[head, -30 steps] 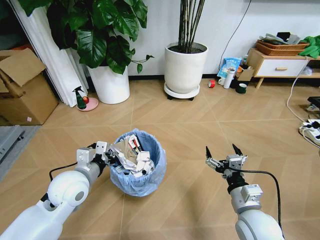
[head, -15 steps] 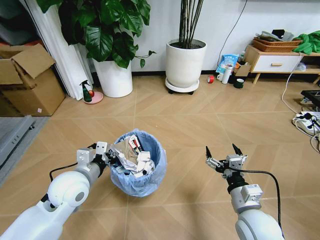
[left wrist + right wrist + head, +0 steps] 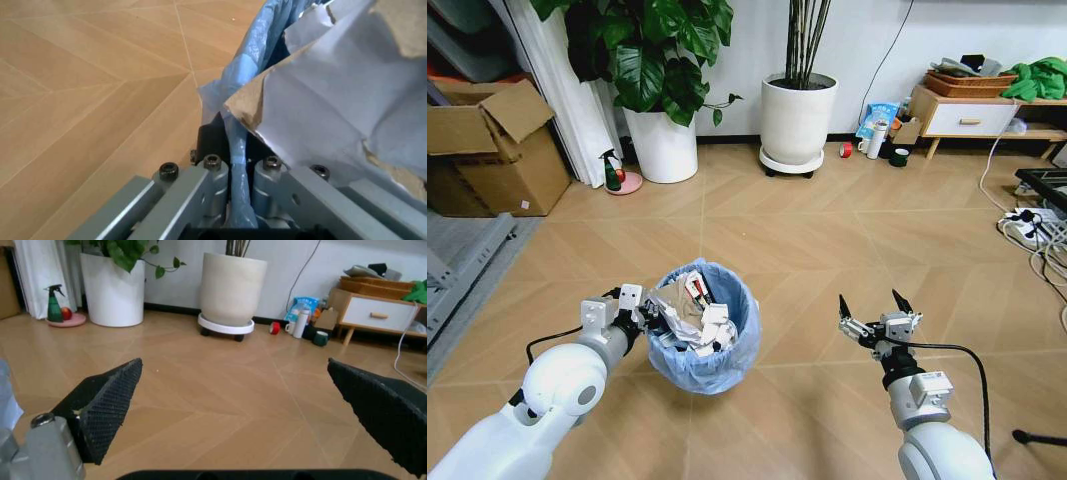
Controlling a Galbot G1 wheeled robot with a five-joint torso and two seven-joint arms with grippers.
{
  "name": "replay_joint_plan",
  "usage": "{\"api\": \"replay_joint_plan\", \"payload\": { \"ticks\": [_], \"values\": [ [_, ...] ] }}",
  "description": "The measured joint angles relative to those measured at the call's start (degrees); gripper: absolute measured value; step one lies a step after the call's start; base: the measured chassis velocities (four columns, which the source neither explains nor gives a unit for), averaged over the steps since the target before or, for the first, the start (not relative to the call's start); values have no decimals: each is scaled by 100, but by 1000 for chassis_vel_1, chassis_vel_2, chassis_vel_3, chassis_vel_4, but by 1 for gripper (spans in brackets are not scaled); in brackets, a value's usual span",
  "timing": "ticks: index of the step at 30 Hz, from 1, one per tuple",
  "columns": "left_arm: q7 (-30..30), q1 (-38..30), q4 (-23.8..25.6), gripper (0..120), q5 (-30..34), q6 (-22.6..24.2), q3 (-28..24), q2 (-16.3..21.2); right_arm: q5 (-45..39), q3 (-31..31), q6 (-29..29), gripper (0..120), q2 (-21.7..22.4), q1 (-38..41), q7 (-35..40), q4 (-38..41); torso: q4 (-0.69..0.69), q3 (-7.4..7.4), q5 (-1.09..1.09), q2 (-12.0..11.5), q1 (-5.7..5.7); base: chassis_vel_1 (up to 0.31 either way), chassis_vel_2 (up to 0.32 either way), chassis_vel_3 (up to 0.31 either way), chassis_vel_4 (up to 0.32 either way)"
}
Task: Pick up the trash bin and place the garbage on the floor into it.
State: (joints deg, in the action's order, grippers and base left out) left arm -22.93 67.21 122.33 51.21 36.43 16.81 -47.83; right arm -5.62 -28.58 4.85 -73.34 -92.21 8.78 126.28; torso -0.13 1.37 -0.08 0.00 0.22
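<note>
The trash bin (image 3: 702, 345), small and round with a crinkly light-blue bag, sits low in front of me over the wooden floor. Garbage (image 3: 689, 305) fills it: crumpled white and brown paper and small wrappers. My left gripper (image 3: 642, 310) is shut on the bin's left rim. The left wrist view shows the blue bag edge (image 3: 240, 75) pinched in the left gripper (image 3: 239, 172), with crumpled paper (image 3: 333, 100) right beside it. My right gripper (image 3: 875, 303) stands open to the right of the bin, nothing between its fingers, also visible as the right gripper (image 3: 233, 365).
Two large white plant pots (image 3: 665, 145) (image 3: 797, 118) stand at the back wall. A cardboard box (image 3: 487, 145) is at the far left, a low cabinet (image 3: 972, 115) at the far right. Cables and a power strip (image 3: 1027, 220) lie on the right floor.
The whole picture has shifted, so the camera moved; the room behind sits differently in view. Both arms and the bin keep the same places relative to me.
</note>
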Motion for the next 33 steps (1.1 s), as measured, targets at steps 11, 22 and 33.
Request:
{"api": "replay_joint_plan", "payload": {
  "ticks": [11,22,33],
  "values": [
    [-5,1,-9,0,-6,-4,4,-12,2,-6,-16,100,-1,19,-1,-22,-1,0,9,0,0,201,-130,-203,136],
    [-9,29,-6,0,-23,-12,-2,-44,-1,24,-19,100,6,7,-17,-22,0,0,6,0,0,191,-141,-187,135],
    [-3,32,2,0,-33,-32,-1,-62,-2,14,-54,100,-4,-9,-46,-27,0,1,4,0,0,59,-80,-70,75]
  ]
}}
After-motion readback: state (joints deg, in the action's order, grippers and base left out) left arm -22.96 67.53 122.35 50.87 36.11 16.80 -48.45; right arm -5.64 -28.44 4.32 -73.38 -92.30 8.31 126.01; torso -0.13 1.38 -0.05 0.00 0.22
